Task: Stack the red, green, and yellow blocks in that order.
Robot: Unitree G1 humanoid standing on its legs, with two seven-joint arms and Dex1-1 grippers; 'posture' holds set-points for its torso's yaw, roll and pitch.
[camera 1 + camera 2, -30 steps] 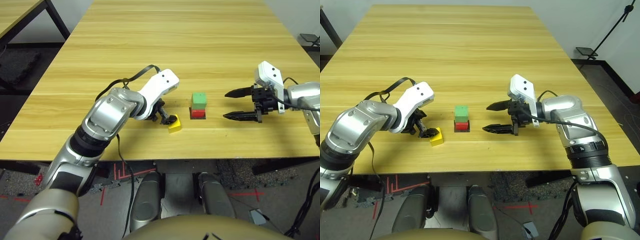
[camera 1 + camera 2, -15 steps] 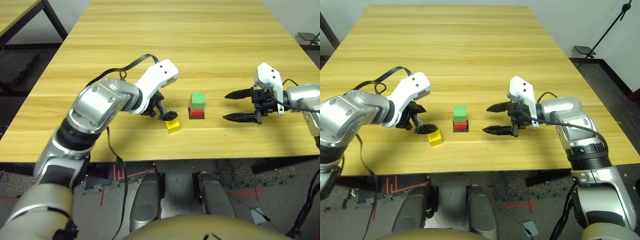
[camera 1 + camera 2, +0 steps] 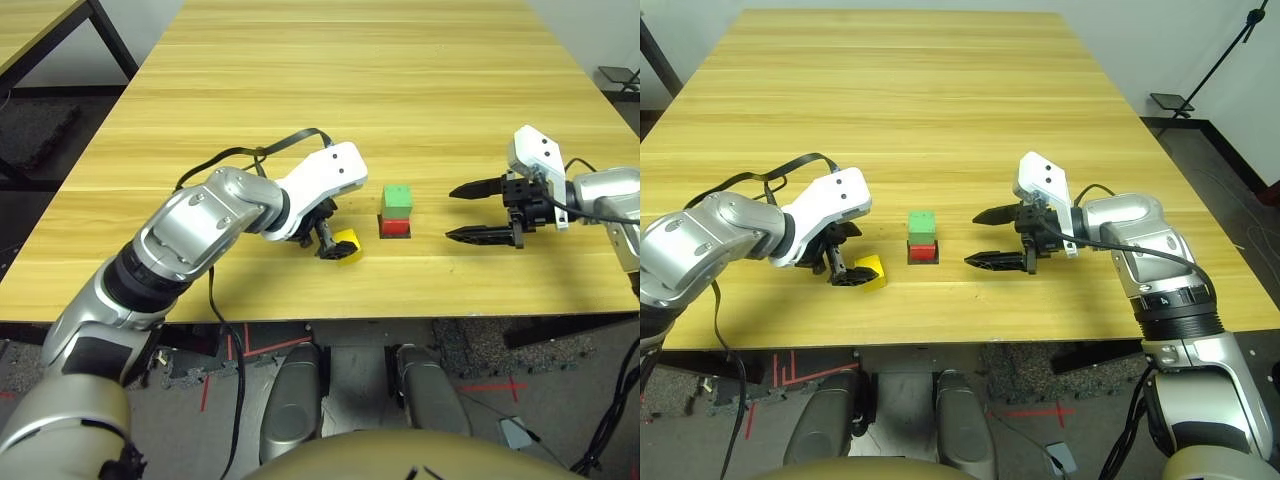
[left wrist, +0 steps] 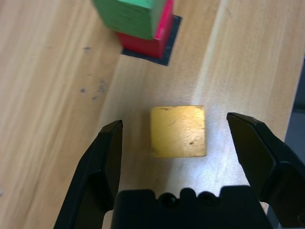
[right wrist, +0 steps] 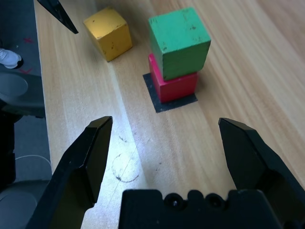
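Observation:
The green block [image 3: 397, 198] sits on top of the red block [image 3: 396, 227], which rests on a flat black patch [image 5: 172, 101] near the table's front middle. The yellow block [image 3: 349, 243] lies on the table just left of that stack. My left gripper [image 3: 328, 245] is open and low at the yellow block. In the left wrist view its fingers [image 4: 108, 152] stand on either side of the yellow block [image 4: 178, 131] with a gap on each side. To the right of the stack my right gripper [image 3: 451, 211] is open, empty and pointed at it.
The wooden table [image 3: 380, 90] stretches wide and bare behind the blocks. Its front edge [image 3: 330, 318] runs close to the yellow block. A black cable [image 3: 250, 160] loops over my left forearm. A second table [image 3: 30, 30] stands at the far left.
My left gripper has come toward the yellow block, so its open fingers now straddle it. The stack and my right gripper have stayed where they were.

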